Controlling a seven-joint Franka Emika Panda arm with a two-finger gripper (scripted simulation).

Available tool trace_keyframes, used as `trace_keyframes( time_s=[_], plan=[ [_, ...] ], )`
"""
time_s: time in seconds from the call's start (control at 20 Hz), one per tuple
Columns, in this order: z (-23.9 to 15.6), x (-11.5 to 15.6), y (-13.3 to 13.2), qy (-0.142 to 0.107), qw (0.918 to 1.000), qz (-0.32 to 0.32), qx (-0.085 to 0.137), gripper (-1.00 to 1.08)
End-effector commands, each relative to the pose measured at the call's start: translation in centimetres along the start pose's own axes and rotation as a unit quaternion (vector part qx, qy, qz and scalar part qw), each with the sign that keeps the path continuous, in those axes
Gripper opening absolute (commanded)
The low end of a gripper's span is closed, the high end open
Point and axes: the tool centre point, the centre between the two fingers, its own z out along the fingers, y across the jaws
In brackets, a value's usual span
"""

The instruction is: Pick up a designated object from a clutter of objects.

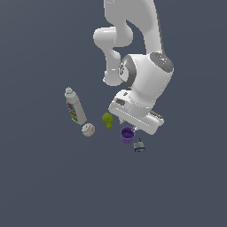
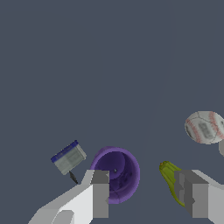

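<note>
Wrist view: gripper (image 2: 146, 192) spread wide, two pale fingers (image 2: 99, 192) apart, nothing clamped between them.
Gripper contact: one finger over the rim of the purple cup (image 2: 117, 174), the other in front of the yellow-green lump (image 2: 169, 177); touching or just above, cannot tell.
Purple cup: upright, mouth open toward the wrist camera, dark inside, off-centre in the gap toward one finger.
Exterior view: gripper (image 1: 134, 125) low over the clutter, hand tilted, arm rising to the top edge.
Cup placement: purple cup (image 1: 127, 134) just below the hand, between the yellow-green lump (image 1: 107, 119) on the exterior view's left and the grey-blue gadget (image 1: 139, 146) on its right.
Neighbours: lump near the cup but apart; gadget (image 2: 68, 157) just beside the cup, small gap visible.
Further out: red-stitched ball (image 1: 88, 129) beyond the lump, also seen at (image 2: 204, 127); white bottle (image 1: 75, 106) standing just beside the ball, cap up.
Surface: flat dark grey-blue surface (image 1: 44, 186), plain, unmarked.
Edges: none visible in either view.
Open room: bare surface on all sides of the clutter, widest toward the exterior view's lower half and right.
</note>
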Motion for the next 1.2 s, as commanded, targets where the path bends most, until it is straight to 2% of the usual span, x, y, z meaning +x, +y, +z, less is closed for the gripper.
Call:
trace_keyframes(
  time_s=[0.0, 0.6, 1.15],
  plan=[
    [1.0, -0.5, -0.7, 0.005, 0.9999, 0.015, -0.003, 0.28],
    [5.2, -3.1, -3.8, 0.026, 0.9967, 0.076, -0.011, 0.28],
    [7.0, -4.5, -5.0, 0.034, 0.9943, 0.101, -0.011, 0.28]
  ],
)
